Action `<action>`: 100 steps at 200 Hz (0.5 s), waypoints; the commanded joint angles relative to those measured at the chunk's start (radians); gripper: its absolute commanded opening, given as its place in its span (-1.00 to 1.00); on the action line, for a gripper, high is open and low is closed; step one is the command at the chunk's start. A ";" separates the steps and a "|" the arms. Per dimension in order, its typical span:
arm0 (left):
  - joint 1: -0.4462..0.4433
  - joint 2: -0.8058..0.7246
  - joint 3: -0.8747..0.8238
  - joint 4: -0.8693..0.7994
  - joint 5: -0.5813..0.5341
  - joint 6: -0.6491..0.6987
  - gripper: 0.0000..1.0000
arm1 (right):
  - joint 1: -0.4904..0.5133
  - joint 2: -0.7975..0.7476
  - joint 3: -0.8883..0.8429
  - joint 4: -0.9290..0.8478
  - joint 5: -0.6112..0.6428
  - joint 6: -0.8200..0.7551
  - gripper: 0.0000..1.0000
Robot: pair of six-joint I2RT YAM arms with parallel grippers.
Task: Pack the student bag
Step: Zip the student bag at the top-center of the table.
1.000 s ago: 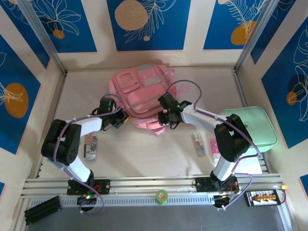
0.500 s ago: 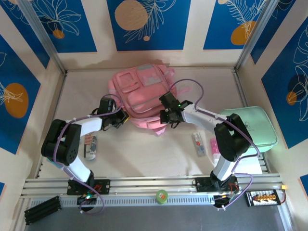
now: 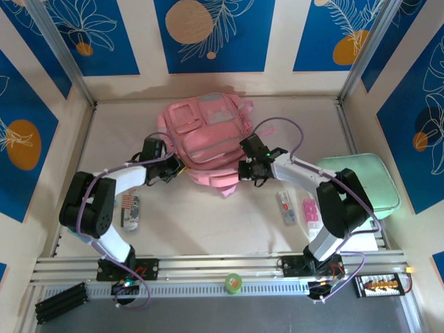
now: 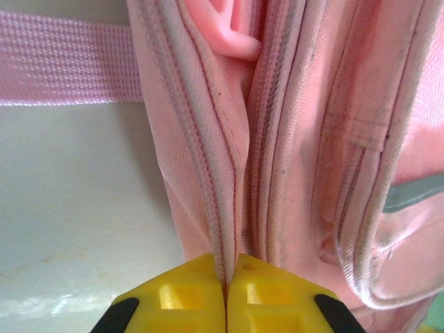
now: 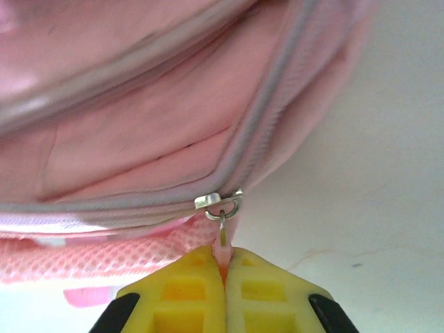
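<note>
Student bag (image 3: 206, 142) lies on the tabletop (image 3: 208, 215), long axis pointing away from us, near end between both arms. Our left jaws are pinched on its fabric seam (image 4: 223, 222) beside the zip; our right jaws clamp the zip pull (image 5: 223, 232), the bag lying just beyond both.

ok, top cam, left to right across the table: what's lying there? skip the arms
striped flat item → student bag → small white item → small pink item → mint-green case
</note>
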 commanded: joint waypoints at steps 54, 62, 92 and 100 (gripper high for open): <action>0.146 -0.065 0.106 -0.235 -0.146 0.204 -0.02 | 0.242 0.097 0.087 0.108 -0.243 -0.013 -1.00; 0.159 -0.092 0.106 -0.274 -0.167 0.213 0.04 | 0.254 0.126 0.120 0.127 -0.248 -0.006 -1.00; 0.182 -0.205 0.099 -0.399 -0.219 0.234 0.21 | 0.283 0.233 0.267 0.161 -0.271 -0.001 -1.00; 0.182 -0.227 0.103 -0.430 -0.211 0.240 0.22 | 0.287 0.256 0.303 0.164 -0.284 -0.007 -1.00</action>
